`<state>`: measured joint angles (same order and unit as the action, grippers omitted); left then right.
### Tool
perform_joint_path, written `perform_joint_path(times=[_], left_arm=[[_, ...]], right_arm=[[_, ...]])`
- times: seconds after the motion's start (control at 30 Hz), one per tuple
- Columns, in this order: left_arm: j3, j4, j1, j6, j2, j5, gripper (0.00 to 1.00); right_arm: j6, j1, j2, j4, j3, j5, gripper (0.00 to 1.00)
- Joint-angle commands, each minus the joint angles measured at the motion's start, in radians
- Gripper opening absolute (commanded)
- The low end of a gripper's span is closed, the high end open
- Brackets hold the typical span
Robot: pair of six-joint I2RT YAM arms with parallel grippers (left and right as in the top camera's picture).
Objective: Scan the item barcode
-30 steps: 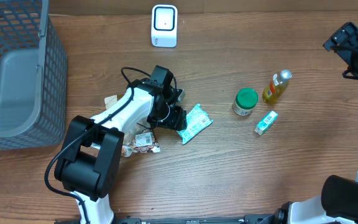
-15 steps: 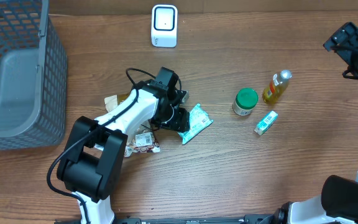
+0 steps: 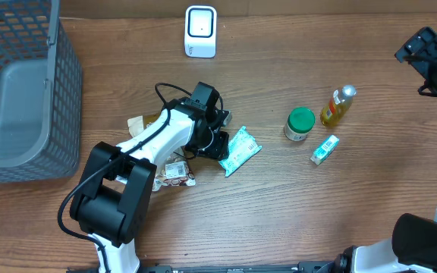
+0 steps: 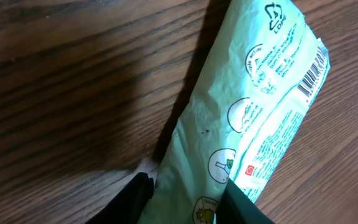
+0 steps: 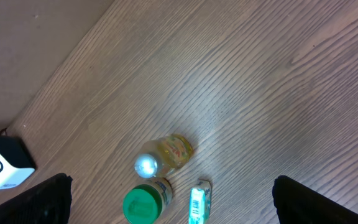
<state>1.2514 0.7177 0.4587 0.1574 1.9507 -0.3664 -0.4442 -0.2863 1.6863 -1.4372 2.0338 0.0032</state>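
Observation:
A pale green packet (image 3: pixel 243 149) lies flat on the wooden table, its barcode (image 4: pixel 312 71) facing up at the far end. My left gripper (image 3: pixel 220 145) is low over the packet's near end; in the left wrist view its two black fingers flank the packet (image 4: pixel 247 118) on both sides, but the left gripper (image 4: pixel 185 193) is still closing, not yet shut on it. The white scanner (image 3: pixel 201 31) stands at the back of the table. My right gripper (image 3: pixel 425 50) hangs high at the far right, wide open and holding nothing (image 5: pixel 172 180).
A grey mesh basket (image 3: pixel 21 91) fills the back left corner. A green-lidded jar (image 3: pixel 300 123), a yellow bottle (image 3: pixel 338 105) and a small teal carton (image 3: pixel 325 149) stand right of centre. Small snack packets (image 3: pixel 177 173) lie beside the left arm.
The left gripper's fingers have closed in on the green packet's near end, and the packet has shifted slightly right. The right arm has not moved.

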Motion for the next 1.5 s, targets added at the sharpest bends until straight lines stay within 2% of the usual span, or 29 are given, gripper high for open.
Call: perform_joint_path(times=[0.0,0.1,0.33,0.47,0.6,0.77,0.9,1.0,1.13,1.47], left_arm=[[-0.006,0.0,0.003,0.0,0.008,0.002,0.24],[-0.006,0.0,0.003,0.0,0.008,0.002,0.06],[-0.003,0.007,-0.003,-0.029,0.005,-0.035,0.04],[0.031,0.049,-0.032,-0.155,-0.001,-0.186,0.04],[0.107,0.178,-0.089,-0.394,-0.001,-0.421,0.04],[0.226,0.431,-0.147,-0.595,-0.001,-0.427,0.04],[0.287,0.551,-0.159,-0.662,-0.001,-0.414,0.04],[0.312,0.581,-0.157,-0.673,-0.001,-0.391,0.04],[0.319,0.58,-0.157,-0.665,-0.001,-0.449,0.04],[0.319,0.579,-0.158,-0.532,-0.001,-0.448,0.04]], right_arm=[[0.004,-0.002,0.0,0.002,-0.001,-0.005,1.0],[0.004,-0.002,0.0,0.002,-0.001,-0.005,1.0],[0.004,-0.002,0.0,0.002,-0.001,-0.005,1.0],[0.004,-0.002,0.0,0.002,-0.001,-0.005,1.0],[0.004,-0.002,0.0,0.002,-0.001,-0.005,1.0],[0.004,-0.002,0.0,0.002,-0.001,-0.005,1.0],[0.004,-0.002,0.0,0.002,-0.001,-0.005,1.0],[0.004,-0.002,0.0,0.002,-0.001,-0.005,1.0],[0.004,-0.002,0.0,0.002,-0.001,-0.005,1.0],[0.004,-0.002,0.0,0.002,-0.001,-0.005,1.0]])
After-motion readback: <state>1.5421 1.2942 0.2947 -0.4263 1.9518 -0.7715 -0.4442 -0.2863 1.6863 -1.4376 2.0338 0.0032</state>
